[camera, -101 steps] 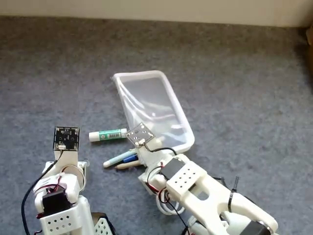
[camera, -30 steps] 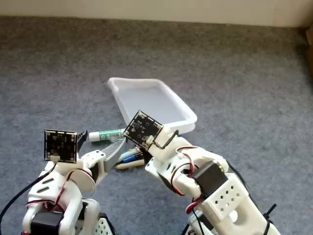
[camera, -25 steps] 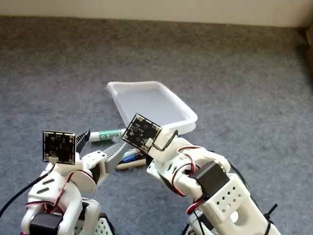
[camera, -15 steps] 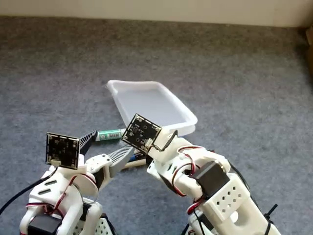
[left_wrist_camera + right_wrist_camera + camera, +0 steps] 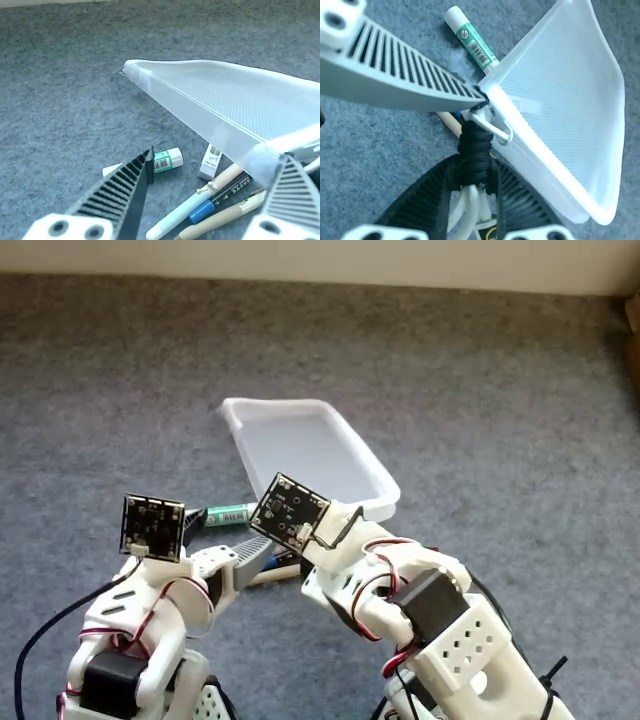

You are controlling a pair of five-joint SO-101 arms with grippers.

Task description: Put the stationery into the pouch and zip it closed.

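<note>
Right pincer (image 5: 475, 169) clamps pouch (image 5: 560, 90) cord (image 5: 472, 142) — pens (image 5: 200, 212) partly behind left pincer (image 5: 218, 156)

Both arms (image 5: 462, 642) are showing white printed shells around black servos (image 5: 432, 602). Red and black wires (image 5: 352, 592) are running between joints, and a black cable (image 5: 60, 623) is trailing off the left arm (image 5: 150, 612). Each wrist is carrying a square black board (image 5: 290, 510). The ribbed fingers (image 5: 127, 192) are showing one black, one white.

The high camera looks steeply down from above and behind the left arm (image 5: 150, 610) and right arm (image 5: 420, 610), across the carpet (image 5: 480, 370). Each wrist camera faces forward and down from close range. All three views share the pouch (image 5: 310, 445) and the glue stick (image 5: 228, 514) beside it.
</note>
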